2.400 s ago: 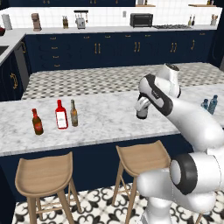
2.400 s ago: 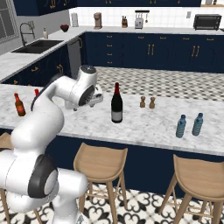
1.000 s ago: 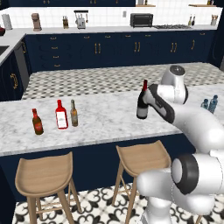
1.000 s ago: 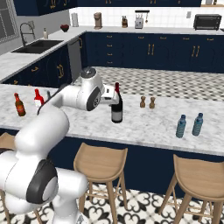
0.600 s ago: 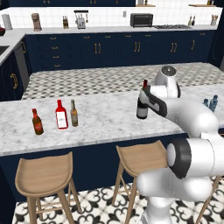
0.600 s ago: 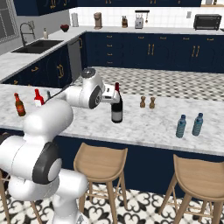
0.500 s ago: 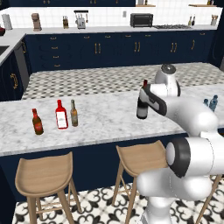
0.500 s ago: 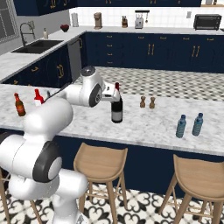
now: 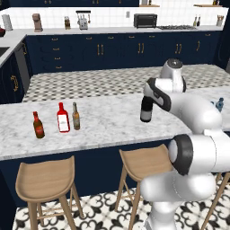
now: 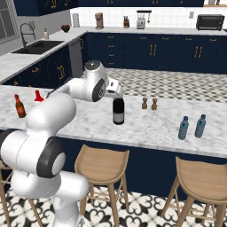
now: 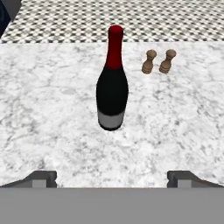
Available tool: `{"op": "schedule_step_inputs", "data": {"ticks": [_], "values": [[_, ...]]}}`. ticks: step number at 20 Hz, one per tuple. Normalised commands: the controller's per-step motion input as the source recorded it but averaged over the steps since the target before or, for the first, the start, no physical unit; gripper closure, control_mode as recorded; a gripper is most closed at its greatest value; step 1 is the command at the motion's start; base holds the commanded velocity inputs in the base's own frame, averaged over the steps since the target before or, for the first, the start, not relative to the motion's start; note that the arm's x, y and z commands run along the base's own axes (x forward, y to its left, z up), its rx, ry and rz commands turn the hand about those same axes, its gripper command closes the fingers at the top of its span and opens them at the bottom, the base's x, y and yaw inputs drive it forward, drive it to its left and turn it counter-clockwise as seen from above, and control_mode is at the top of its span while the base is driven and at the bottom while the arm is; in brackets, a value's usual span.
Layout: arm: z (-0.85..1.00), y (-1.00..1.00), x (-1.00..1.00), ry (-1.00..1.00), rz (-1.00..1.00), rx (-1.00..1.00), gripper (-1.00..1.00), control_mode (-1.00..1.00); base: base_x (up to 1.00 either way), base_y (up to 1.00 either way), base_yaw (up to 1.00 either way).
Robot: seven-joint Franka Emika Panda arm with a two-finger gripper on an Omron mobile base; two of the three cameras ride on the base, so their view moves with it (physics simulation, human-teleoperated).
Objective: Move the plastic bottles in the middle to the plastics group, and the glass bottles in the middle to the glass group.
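The gripper is spread wide and holds nothing, lined up on the wine bottle, which stands upright mid-counter just ahead, centred between the fingers for a side grasp. Two small wooden shakers stand beyond, to its right.

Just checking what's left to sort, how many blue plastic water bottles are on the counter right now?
2. Both stand upright side by side on the marble counter, right of the wine bottle: one blue bottle and, just right of it, a second. None seems hidden.
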Motion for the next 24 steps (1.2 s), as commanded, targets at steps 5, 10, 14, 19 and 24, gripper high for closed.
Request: {"op": "schedule_step_inputs", "data": {"ticks": [5, 10, 14, 19, 24], "values": [[-0.1, 0.0, 0.46, 0.0, 0.0, 0.01, -1.0, -1.0, 0.0, 0.0, 0.0], [0.0, -0.01, 0.45, 0.0, 0.0, 0.0, -1.0, -1.0, 0.0, 0.0, 0.0], [-0.07, -0.04, 0.39, 0.0, 0.0, 0.0, -1.0, -1.0, 0.0, 0.0, 0.0], [-0.12, -0.17, 0.36, 0.0, 0.0, 0.0, -1.0, -1.0, 0.0, 0.0, 0.0], [-0.13, -0.07, 0.21, 0.0, 0.0, 0.01, -1.0, -1.0, 0.0, 0.0, 0.0]]}}
